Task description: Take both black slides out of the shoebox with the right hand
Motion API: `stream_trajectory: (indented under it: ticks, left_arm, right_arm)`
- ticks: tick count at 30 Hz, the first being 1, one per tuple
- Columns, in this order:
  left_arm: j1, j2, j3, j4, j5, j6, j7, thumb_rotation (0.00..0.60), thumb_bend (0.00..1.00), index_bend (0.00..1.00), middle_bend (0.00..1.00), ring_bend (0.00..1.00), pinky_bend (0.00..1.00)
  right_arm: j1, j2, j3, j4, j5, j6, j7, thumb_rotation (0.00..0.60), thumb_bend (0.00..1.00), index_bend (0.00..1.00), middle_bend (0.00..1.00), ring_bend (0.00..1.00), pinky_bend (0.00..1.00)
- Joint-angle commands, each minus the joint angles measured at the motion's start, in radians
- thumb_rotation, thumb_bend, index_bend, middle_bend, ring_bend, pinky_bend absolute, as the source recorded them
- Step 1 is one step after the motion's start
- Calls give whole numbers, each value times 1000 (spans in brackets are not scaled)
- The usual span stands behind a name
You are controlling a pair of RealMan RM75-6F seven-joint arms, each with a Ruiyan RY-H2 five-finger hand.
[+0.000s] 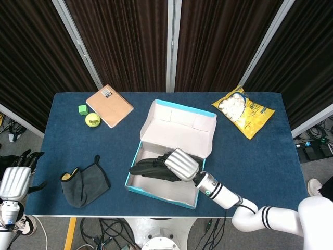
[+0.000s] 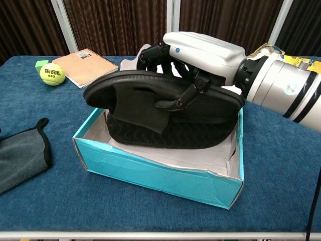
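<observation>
My right hand (image 2: 200, 52) clasps one black rubber slide (image 2: 165, 113) above the open turquoise cardboard shoebox (image 2: 150, 173) on the blue table (image 1: 260, 156); my left hand (image 1: 13, 179) hangs spread beside the table.

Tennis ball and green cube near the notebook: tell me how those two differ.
The tennis ball is round and yellow-green with dark print; the green cube is boxy, plain and a purer green. The ball looks larger than the cube. The ball lies nearer the front edge of the table, the cube behind it. Both rest on the blue cloth left of the notebook, untouched by either hand.
</observation>
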Motion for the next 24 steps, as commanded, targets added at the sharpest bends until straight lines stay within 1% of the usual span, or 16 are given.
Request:
stream_trajectory:
  ticks: [1,3,5,7,9,12,16,19,21,23,24]
  left_arm:
    - [0,0,0,1,-1,-1,0,600,0,156,195,96,315]
    - [0,-1,1,1,0,-2,0,600,0,156,195,96,315]
    - [-1,-3,0,2,1,-1,-1,600,0,156,195,96,315]
    - [-3,-3,0,3,2,-2,-2,600,0,156,195,96,315]
    - [-4,-3,1,2,4,-3,-1,600,0,156,195,96,315]
    - [-4,-4,2,-1,6,-2,0,600,0,156,195,96,315]
    - [-5,-4,3,-7,10,0,3,600,0,156,195,96,315]
    - [-8,-5,5,-12,15,-2,4,600,0,156,195,96,315]
    - [-10,-4,6,-14,18,-3,4,600,0,156,195,96,315]
    - [-12,-4,8,-16,20,-5,6,600,0,156,195,96,315]
    - [-12,-3,9,-16,22,-7,7,600,0,156,195,96,315]
  right_arm:
    - [-24,-42,17,53,-37,110,-2,600,491,849,731,622,786]
    - [-38,-73,36,96,-66,201,21,600,488,849,731,622,786]
    - [-55,-101,67,139,-88,310,63,600,489,849,730,622,787]
    - [-68,-109,88,171,-92,372,81,600,489,849,730,622,787]
    - [-85,-86,104,169,-72,392,81,600,489,849,730,622,787]
    - [-117,-37,121,140,-32,405,59,600,488,849,730,621,787]
    - [-197,40,133,62,74,403,7,600,476,849,730,621,786]
    - [-267,67,138,20,172,411,2,600,470,848,730,620,787]
    - [-310,70,145,7,232,421,34,600,468,848,730,619,786]
    - [-362,63,156,7,301,435,90,600,468,847,730,619,786]
    - [-393,56,169,11,352,438,137,600,468,847,730,619,786]
